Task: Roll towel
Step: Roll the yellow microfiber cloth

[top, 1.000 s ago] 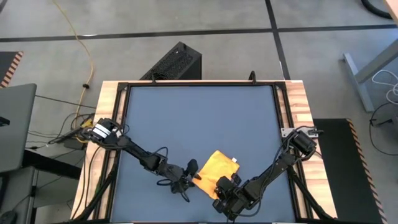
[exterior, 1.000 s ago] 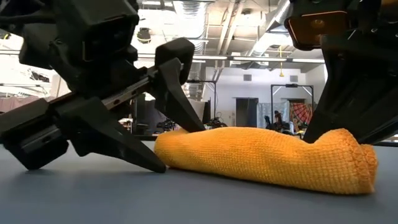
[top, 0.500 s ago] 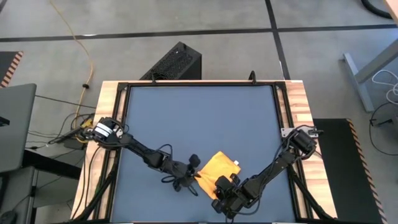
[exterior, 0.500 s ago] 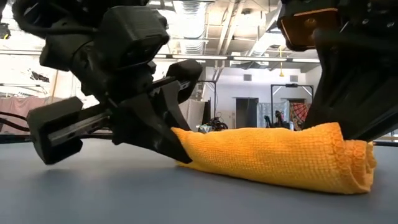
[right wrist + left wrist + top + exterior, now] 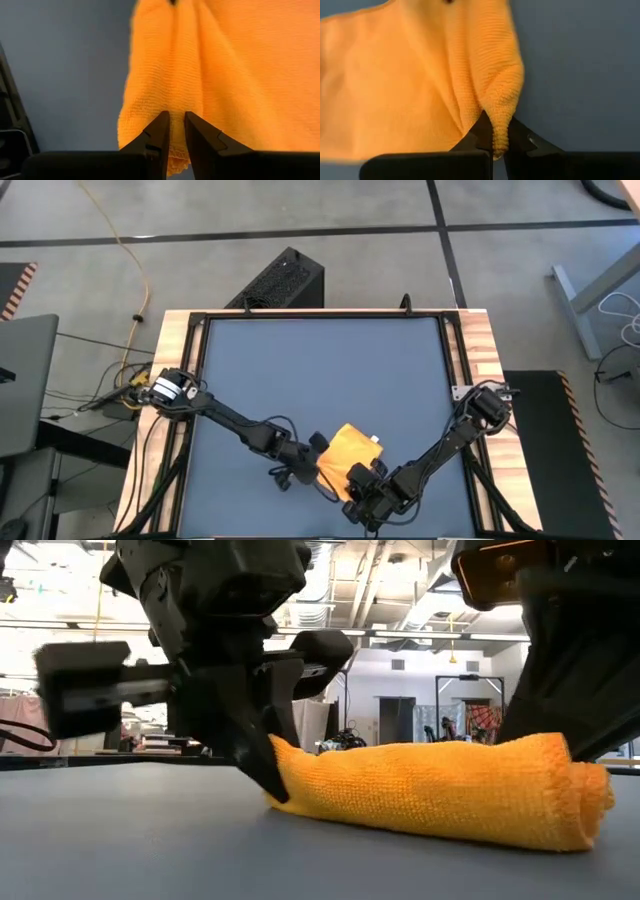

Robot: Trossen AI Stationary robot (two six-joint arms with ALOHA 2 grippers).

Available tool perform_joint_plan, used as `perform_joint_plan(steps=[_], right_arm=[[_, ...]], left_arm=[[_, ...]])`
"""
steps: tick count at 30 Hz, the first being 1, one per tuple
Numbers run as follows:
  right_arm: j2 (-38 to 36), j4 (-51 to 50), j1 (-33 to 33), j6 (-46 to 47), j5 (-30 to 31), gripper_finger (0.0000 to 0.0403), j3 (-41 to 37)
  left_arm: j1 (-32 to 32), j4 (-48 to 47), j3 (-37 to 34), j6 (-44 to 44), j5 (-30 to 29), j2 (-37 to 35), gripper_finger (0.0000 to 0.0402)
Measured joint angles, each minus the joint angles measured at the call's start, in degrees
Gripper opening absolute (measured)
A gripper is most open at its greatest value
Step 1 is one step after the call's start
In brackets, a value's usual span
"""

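The yellow towel [image 5: 347, 451] lies partly rolled near the table's front edge, its white tag [image 5: 378, 439] on the far right side. In the low view it is a thick roll [image 5: 440, 790] resting lengthwise on the blue table top. My left gripper [image 5: 319, 464] is at the roll's left end, shut on it. My right gripper [image 5: 358, 484] is at the near right end, shut on the cloth there. My left gripper pinches a bunched fold at the roll's left end [image 5: 503, 102] between its two fingers [image 5: 262, 765]. It slants down from the table's left. The cloth there is several layers thick, and the rest of the roll lies on the table. My right gripper pinches a raised fold of the towel's near right end [image 5: 175, 102] between its two fingertips. It slants down from the near right side. The cloth spreads away slack beyond the fingers, and the towel rests on the table.
A blue mat covers the table [image 5: 320, 370] inside a wooden frame [image 5: 172, 380]; most of the mat is bare beyond the towel. The table's front edge lies just below both grippers. A black box [image 5: 278, 280] stands on the floor behind the table.
My left gripper has shut on the towel's left end, which it straddled with open fingers before. It has then turned steeper and moved toward the table's right, pushing that end inward. The towel is now bunched tighter and taller. My right gripper has kept its hold.
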Motion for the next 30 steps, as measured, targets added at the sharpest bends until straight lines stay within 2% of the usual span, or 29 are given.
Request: perform_joint_plan(steps=[4, 11, 16, 23, 28, 30], right_arm=[[-1.5, -0.8, -0.4, -3.2, 1.2, 0.0087, 0.0], [-2.5, -2.9, -1.5, -7.3, 8.0, 0.0087, 0.0], [-2.4, -7.0, -3.9, -7.1, 6.6, 0.0087, -0.2], [-1.4, -11.7, -8.7, -12.1, 7.0, 0.0087, -0.4], [0.2, -2.2, -14.3, -20.1, 2.1, 0.0087, -3.8], [0.9, -0.6, -16.0, -22.7, 2.3, 0.0087, -4.2]], left_arm=[[0.0, -0.3, 0.1, -1.1, 4.5, 0.0, 0.0002], [0.0, -0.4, 0.1, -1.5, 4.9, 0.0, 0.0001], [0.1, -0.7, 0.1, -2.5, 5.2, -0.2, 0.0001], [1.9, -3.0, 0.0, -6.4, 10.8, -1.7, 0.0], [2.0, -3.3, -0.7, -7.1, 10.6, -1.7, 0.0], [1.9, -2.8, -1.4, -8.1, 10.5, -2.1, 0.0]])
